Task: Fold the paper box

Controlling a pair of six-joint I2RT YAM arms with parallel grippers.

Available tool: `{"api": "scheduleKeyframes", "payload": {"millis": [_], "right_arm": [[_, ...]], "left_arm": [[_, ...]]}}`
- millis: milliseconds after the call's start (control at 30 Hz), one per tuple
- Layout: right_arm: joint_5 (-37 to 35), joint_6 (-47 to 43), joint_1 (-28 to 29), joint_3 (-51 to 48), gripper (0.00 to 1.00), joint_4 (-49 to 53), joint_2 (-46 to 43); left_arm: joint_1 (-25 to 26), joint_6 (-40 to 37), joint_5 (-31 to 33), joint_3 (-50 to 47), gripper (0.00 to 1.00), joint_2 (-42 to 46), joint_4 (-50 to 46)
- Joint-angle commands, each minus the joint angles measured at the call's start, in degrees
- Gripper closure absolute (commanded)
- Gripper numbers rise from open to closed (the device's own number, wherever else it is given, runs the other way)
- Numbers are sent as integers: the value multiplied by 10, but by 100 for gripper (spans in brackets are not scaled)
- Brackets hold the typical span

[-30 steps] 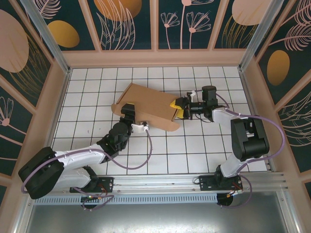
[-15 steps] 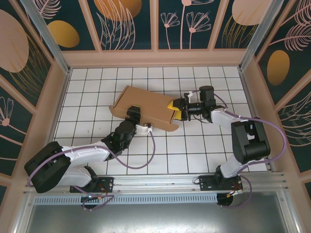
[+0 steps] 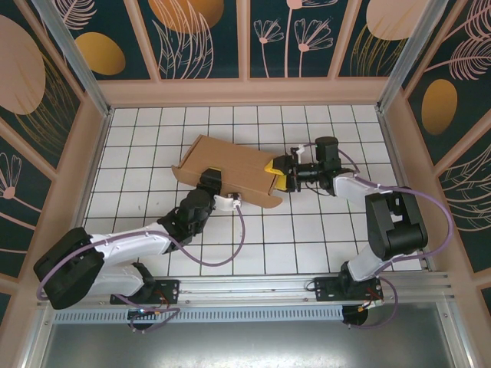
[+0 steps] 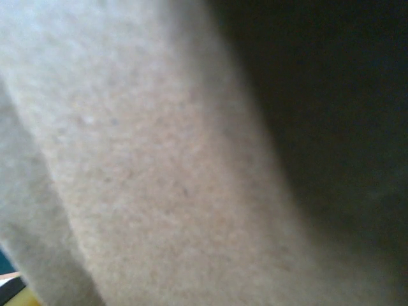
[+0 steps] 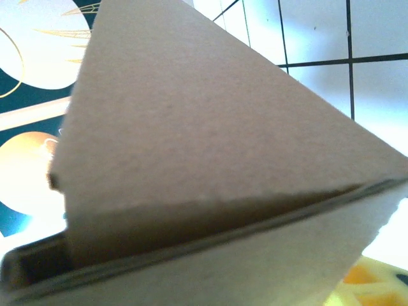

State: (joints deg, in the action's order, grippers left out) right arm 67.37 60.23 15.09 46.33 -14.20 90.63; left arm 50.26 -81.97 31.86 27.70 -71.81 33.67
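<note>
The paper box (image 3: 230, 165) is held up partly folded above the middle of the gridded bench (image 3: 307, 230). The left gripper (image 3: 209, 179) is at its near edge, the right gripper (image 3: 278, 175) at its right end; whether both pairs of jaws are grasping it, I cannot tell.

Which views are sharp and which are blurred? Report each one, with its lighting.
Top external: sharp and evenly lit, the paper box crisp above the white gridded table. Left wrist: wholly out of focus, cardboard close against the lens, the right side sunk in dark shadow. Right wrist: the cardboard is soft at close range, and the tabletop behind it is bright and washed out, its grid lines still readable.
</note>
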Motion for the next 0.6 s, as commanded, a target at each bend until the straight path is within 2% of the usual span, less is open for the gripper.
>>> {"api": "scheduleKeyframes", "payload": {"millis": [0, 67, 133, 267, 333, 433, 500, 567], "right_arm": [[10, 15, -1, -17, 35, -53, -24], [-3, 6, -10, -18, 32, -40, -33], [-37, -29, -31, -16, 31, 14, -51], [-175, -144, -85, 8, 28, 190, -104], [-247, -167, -102, 3, 28, 224, -136], [-325, -180, -112, -16, 30, 221, -169], [-331, -178, -112, -22, 33, 203, -157], [-297, -175, -110, -20, 38, 177, -120]], "left_arm": [[3, 25, -14, 33, 60, 27, -88], [3, 38, -16, 48, 61, 36, -128], [4, 52, -21, 63, 61, 43, -178], [4, 113, -48, 124, 60, 52, -329], [3, 149, -61, 162, 58, 46, -409], [5, 209, -91, 232, 56, 24, -533], [5, 251, -115, 286, 56, 0, -611], [6, 299, -144, 355, 54, -38, -703]]}}
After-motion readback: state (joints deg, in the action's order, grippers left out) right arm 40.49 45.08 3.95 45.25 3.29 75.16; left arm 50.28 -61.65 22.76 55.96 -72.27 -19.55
